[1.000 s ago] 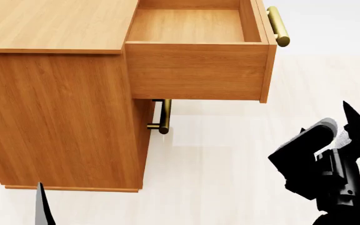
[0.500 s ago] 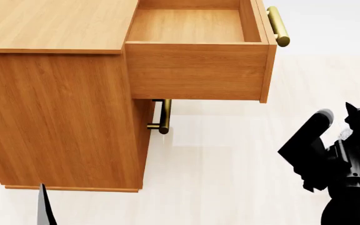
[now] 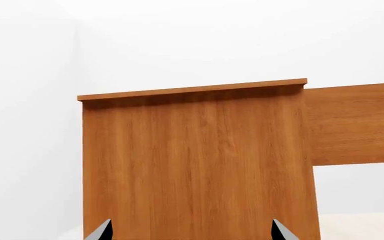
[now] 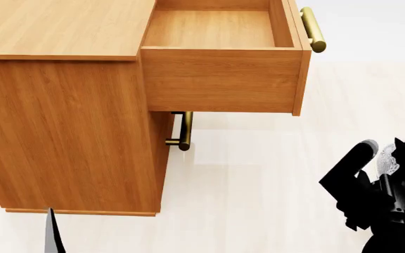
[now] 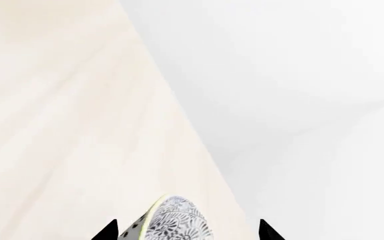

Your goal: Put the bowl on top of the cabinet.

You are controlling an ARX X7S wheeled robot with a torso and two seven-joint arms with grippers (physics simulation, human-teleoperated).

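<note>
The bowl [image 5: 172, 220] is on the table under the open right gripper [image 5: 186, 230], low at the head view's right, well apart from the cabinet [image 4: 61, 132]. The top drawer [image 4: 220, 58] is pulled out. The left gripper [image 3: 190, 231] is spread, faced at the cabinet's side.

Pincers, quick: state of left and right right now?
Left pincer: open, holding nothing.
Right pincer: open, holding nothing.
</note>
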